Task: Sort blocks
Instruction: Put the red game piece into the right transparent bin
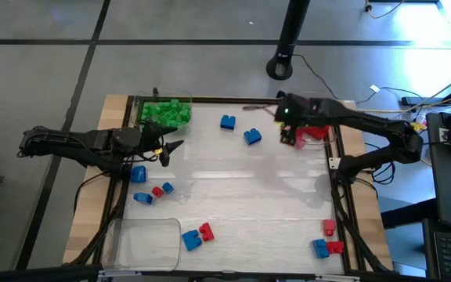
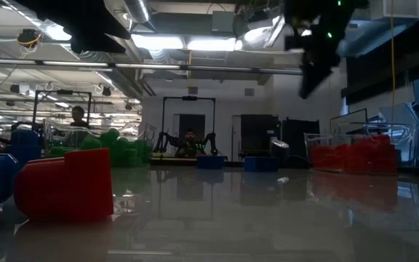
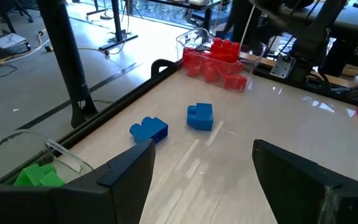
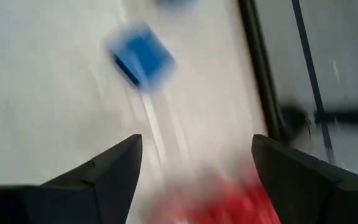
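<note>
Loose blocks lie scattered on the white table: two blue ones [image 1: 227,122] [image 1: 252,137] toward the far edge, blue and red ones [image 1: 161,189] near the left, a blue-red pair [image 1: 196,235] and a red-blue group [image 1: 327,243] by the near edge. Green blocks [image 1: 165,112] fill the far-left tray, and red blocks [image 1: 313,131] fill the far-right tray. My left gripper [image 1: 171,153] hangs open at the table's left side, empty, pointing toward the two blue blocks [image 3: 149,129] [image 3: 200,116]. My right gripper [image 1: 288,137] is open and empty beside the red tray, with a blue block [image 4: 140,57] ahead of it.
An empty clear tray [image 1: 143,239] sits at the near left corner. A dark raised frame [image 1: 339,188] borders the table. A black stand base [image 1: 280,66] is on the floor beyond the far edge. The middle of the table is bare. In the low view a red block [image 2: 68,182] sits close.
</note>
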Available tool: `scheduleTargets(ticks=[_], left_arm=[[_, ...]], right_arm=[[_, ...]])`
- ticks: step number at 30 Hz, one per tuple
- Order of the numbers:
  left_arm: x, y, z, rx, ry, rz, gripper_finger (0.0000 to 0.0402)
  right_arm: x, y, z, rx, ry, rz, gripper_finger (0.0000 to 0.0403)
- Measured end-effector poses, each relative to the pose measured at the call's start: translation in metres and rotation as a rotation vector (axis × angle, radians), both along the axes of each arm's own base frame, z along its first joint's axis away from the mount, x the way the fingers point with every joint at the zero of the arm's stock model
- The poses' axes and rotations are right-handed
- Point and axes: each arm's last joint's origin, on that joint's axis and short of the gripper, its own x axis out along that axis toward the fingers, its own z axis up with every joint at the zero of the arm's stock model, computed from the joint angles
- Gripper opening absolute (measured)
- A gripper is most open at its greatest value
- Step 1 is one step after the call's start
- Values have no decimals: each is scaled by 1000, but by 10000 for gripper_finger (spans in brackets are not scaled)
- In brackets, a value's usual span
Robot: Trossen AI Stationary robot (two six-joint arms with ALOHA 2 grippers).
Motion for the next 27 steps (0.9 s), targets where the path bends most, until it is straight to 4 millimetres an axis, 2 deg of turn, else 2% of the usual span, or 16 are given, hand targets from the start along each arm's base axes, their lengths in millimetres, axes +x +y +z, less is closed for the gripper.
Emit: scheduleTargets(ticks=[6, 10, 18, 27], left_arm=[[0, 0, 0, 0, 0, 0, 261], [0, 0, 0, 0, 0, 0, 261], [0, 0, 1, -12, -13, 4, 261], [0, 0, 1, -15, -16, 5, 261]], right_arm=[[40, 59, 9, -27, -220, 272, 298], [62, 98, 1, -21, -279, 417, 298], [103, 173, -44, -6, -289, 652, 298], [143, 227, -100, 45, -433, 778, 298]])
